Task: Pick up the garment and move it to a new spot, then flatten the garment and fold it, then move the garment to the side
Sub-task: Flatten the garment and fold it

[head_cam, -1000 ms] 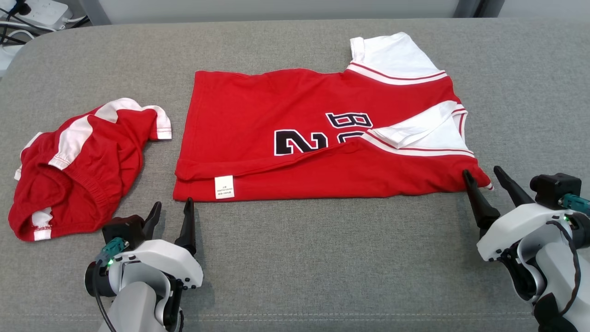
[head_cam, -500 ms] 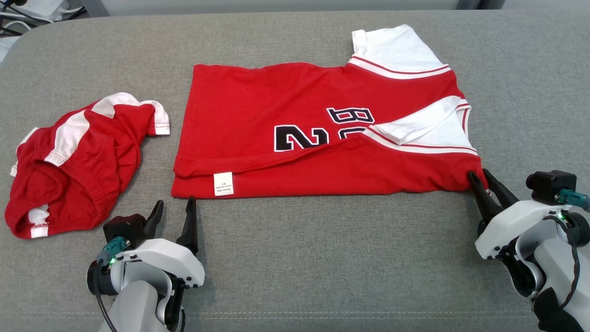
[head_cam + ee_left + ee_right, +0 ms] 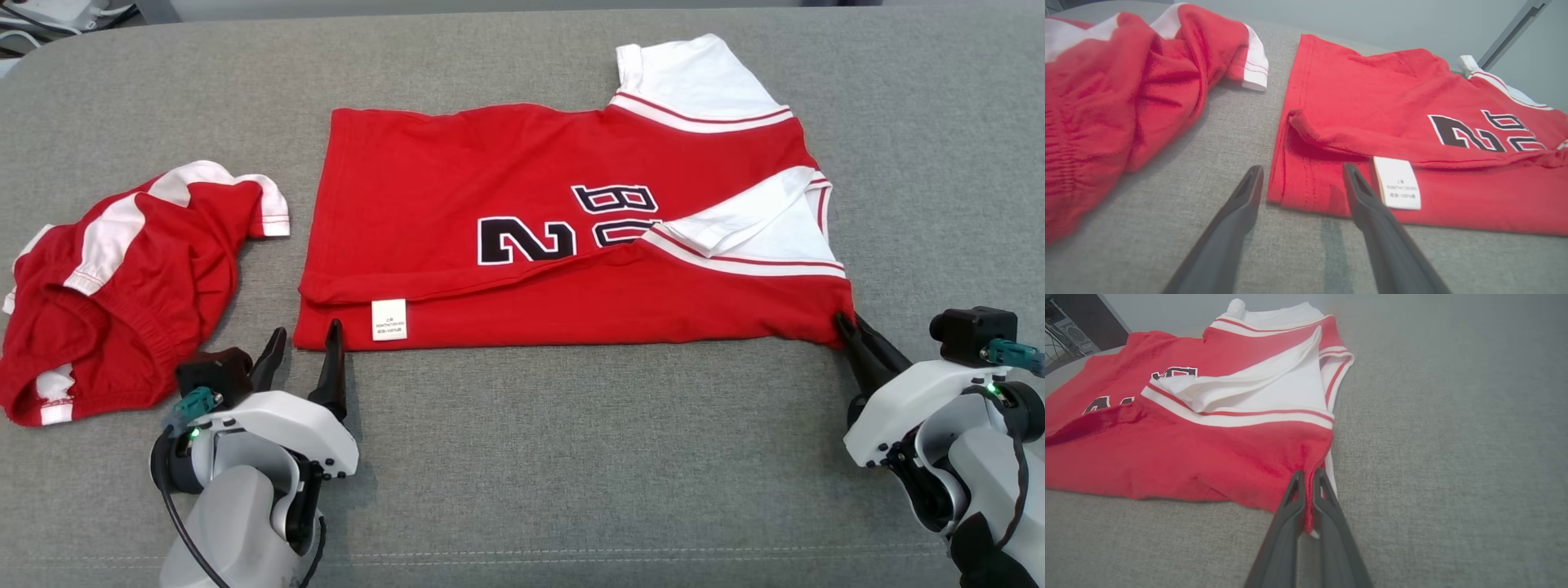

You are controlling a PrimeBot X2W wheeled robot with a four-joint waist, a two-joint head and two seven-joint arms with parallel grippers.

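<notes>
The garment is a red jersey with white sleeves and black numbers, lying partly folded on the grey padded surface. My right gripper is shut on its near right corner; in the right wrist view the red cloth is pinched between the closed fingers of that gripper. My left gripper is open at the near left corner, beside the white label. The left wrist view has this gripper with one finger over the hem of the garment and the other on bare surface.
A crumpled pair of red shorts with white stripes lies to the left of the jersey, close to my left gripper, also seen as red shorts in the left wrist view. Cables lie beyond the far left corner.
My right gripper has closed on the jersey's near right corner. My left gripper has edged forward to the near left corner. The head camera has shifted slightly.
</notes>
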